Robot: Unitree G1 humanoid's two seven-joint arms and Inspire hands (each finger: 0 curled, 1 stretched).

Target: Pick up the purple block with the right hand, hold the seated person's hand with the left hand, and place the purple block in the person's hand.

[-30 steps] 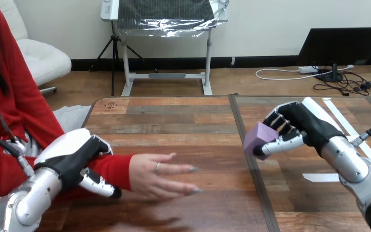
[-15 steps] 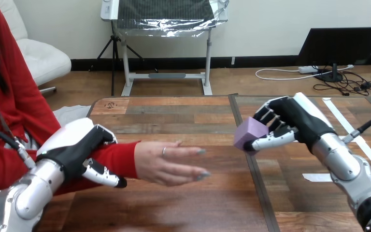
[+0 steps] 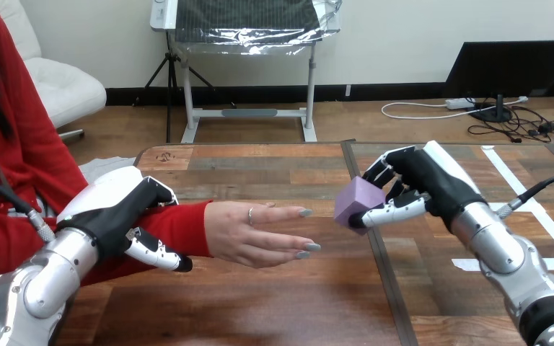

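Purple block was held clear of the tabletop in the right hand, gripped between the thumb and the curled fingers, over the seam in the tabletop. The block was just beside the fingertips of the person's hand, apart from them. That hand was extended over the tabletop, its fingers straight. The left hand was clasped round the person's forearm, fingers over the red sleeve and thumb beneath.

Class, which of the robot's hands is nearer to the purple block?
Right. The right hand grips the purple block; the left hand is far from it, curled round the person's wrist.
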